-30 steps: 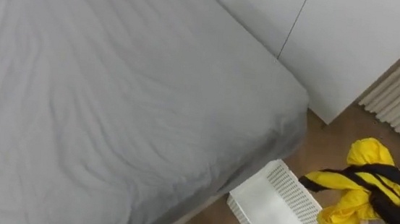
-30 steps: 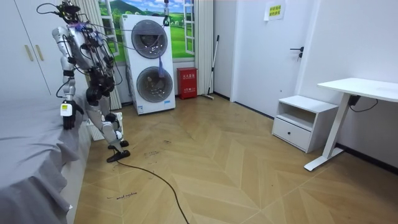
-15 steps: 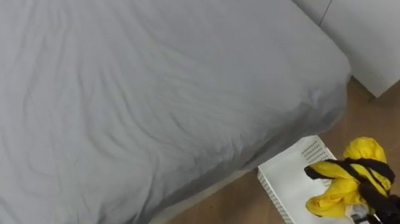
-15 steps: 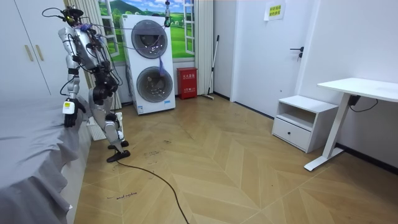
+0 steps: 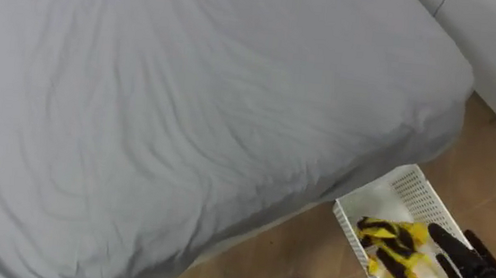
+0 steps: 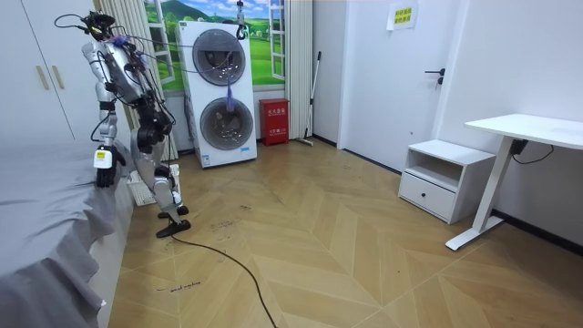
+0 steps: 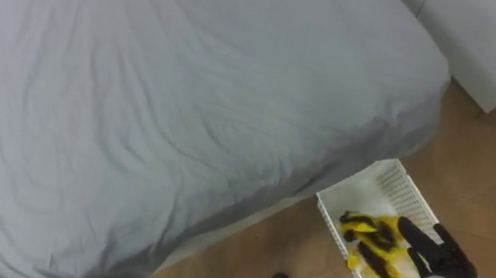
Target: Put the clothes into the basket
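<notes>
No print is legible — the wall sign point(image 6: 401, 15) is too small.

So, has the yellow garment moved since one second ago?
Yes. The yellow garment went from hanging above the white basket down into it.

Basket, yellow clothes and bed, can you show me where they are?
basket point(image 5: 417, 184), left eye view, on its far white wall.
yellow clothes point(image 5: 406, 236), left eye view, on a yellow fold inside the basket.
bed point(image 5: 188, 107), left eye view, on the grey sheet.
</notes>
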